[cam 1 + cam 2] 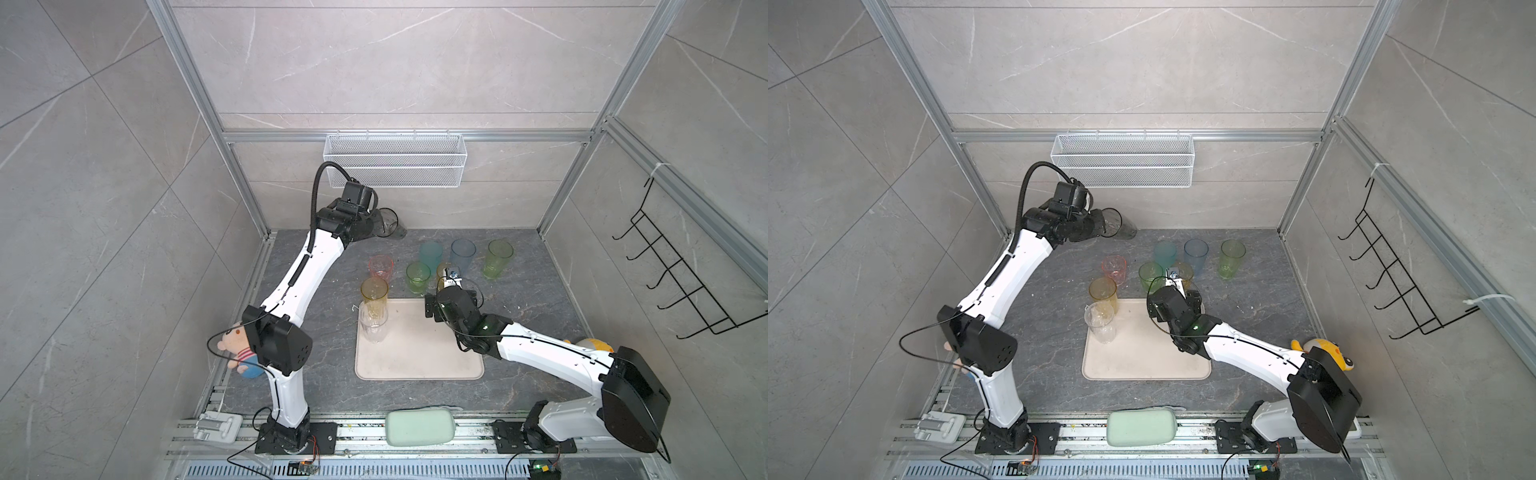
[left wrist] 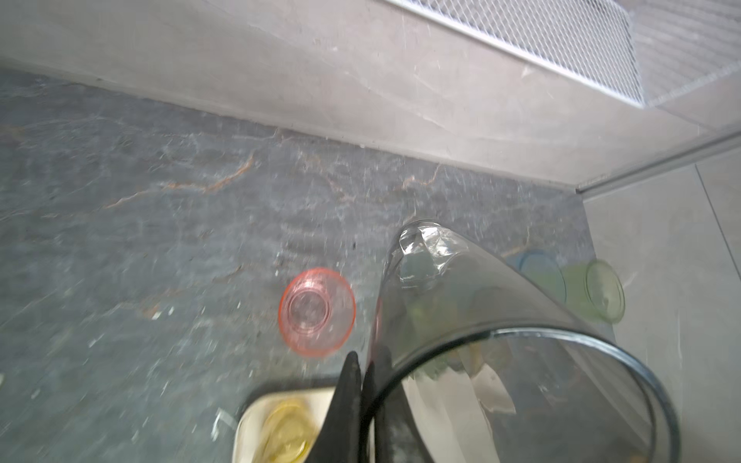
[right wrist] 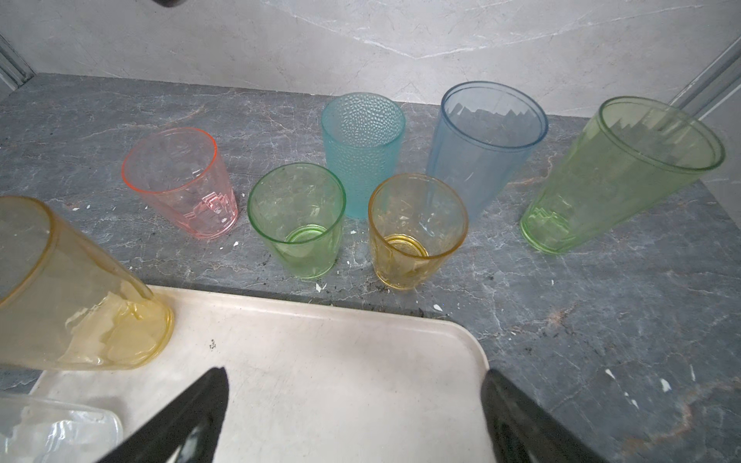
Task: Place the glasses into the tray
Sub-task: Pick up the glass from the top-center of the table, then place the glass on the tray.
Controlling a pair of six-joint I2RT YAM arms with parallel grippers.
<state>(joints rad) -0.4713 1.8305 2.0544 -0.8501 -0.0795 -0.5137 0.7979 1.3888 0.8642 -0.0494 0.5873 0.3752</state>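
Presently, left gripper (image 2: 363, 360) pinches smoky grey tumbler (image 2: 481, 300) by rim, 12 o'clock of tray (image 1: 415, 365), presumably for transfer; right gripper (image 3: 355, 375) wide, empty.

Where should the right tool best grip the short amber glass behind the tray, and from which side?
Probably its rim, from above on the tray side, one jaw inside and one outside. The short amber glass stands upright, mouth open, and the short green glass beside it crowds a side grip.
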